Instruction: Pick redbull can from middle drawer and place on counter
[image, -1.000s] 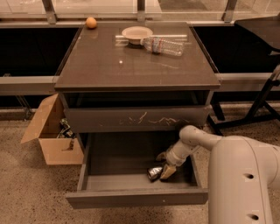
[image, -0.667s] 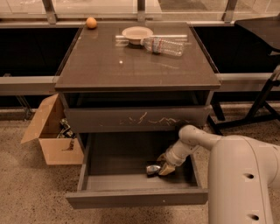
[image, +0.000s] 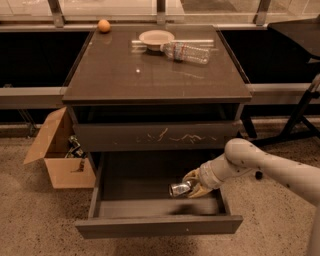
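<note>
The redbull can (image: 179, 189) is a small shiny silver can lying on its side inside the open middle drawer (image: 160, 225), at its right half. My gripper (image: 191, 185) reaches into the drawer from the right and is shut on the can, its pale fingers above and below the can's right end. The can looks lifted slightly off the drawer floor. The counter (image: 150, 75) is the glossy dark brown cabinet top above. The drawer above, with pale scratch marks (image: 170, 136), is closed.
On the counter lie a clear plastic bottle (image: 186, 51), a pale bowl (image: 156, 37) and an orange (image: 104, 25) at the back left. An open cardboard box (image: 62, 155) stands on the floor left of the cabinet. A dark table leg (image: 300, 112) stands at the right.
My gripper has closed around the can and raised it slightly from the drawer floor, shifting a little right. The camera view is the same as before.
</note>
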